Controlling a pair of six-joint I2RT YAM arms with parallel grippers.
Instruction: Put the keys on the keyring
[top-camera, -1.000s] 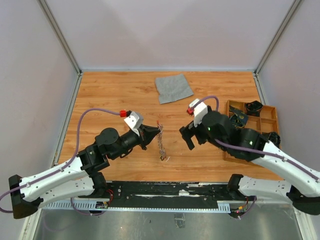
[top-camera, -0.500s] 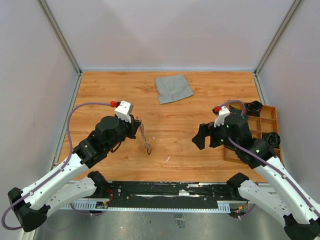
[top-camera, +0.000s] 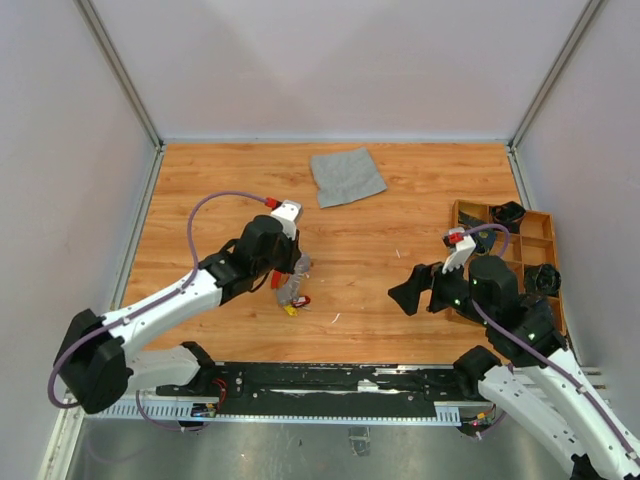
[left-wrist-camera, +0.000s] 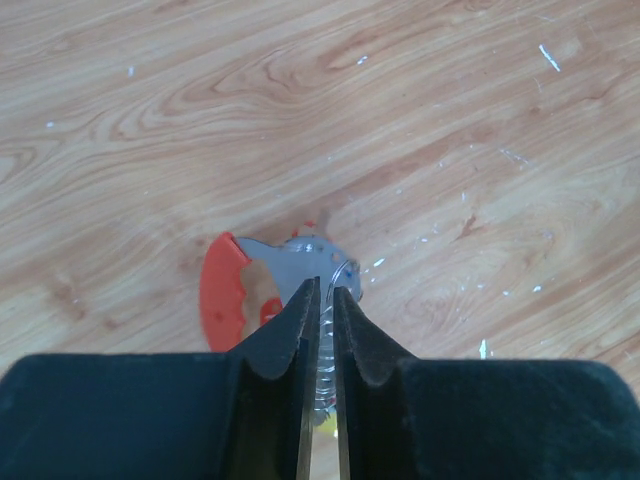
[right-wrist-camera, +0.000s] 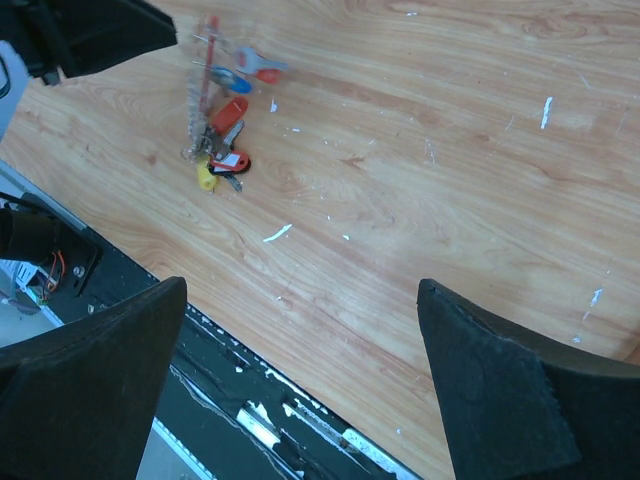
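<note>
Progress check, biggest stuff first. The wooden table (top-camera: 200, 200) has the tray (top-camera: 537, 213) of black bits at its right edge and the grey cloth (top-camera: 347, 175) at the back, and neither is being touched. The right arm (top-camera: 520, 320) is parked near the tray, and the right gripper (right-wrist-camera: 300, 290) is spread wide w/ nothing in it. The left arm (top-camera: 170, 305) is stretched toward the middle-left of the table. The left gripper (left-wrist-camera: 322, 290) is seen w/ its fingers (left-wrist-camera: 280, 340) pressed nearly together, only a thin slit btwn them, and the chain (right-wrist-camera: 200, 95) of the keyring has just been let go from that slit. In the right wrist view the chain is seen falling upright under that gripper. The keys (right-wrist-camera: 225, 120) are bunched at its lower end, down at the wood, and red, blue and yellow heads can be made out. No stray key is spotted elsewhere, so imo the threading looks done or v. close. Whether every key is actually on can't be told, it's too small + blurry, and the red clip can't be picked out from the red key heads. Prob left: the bunch to land on the table.
</note>
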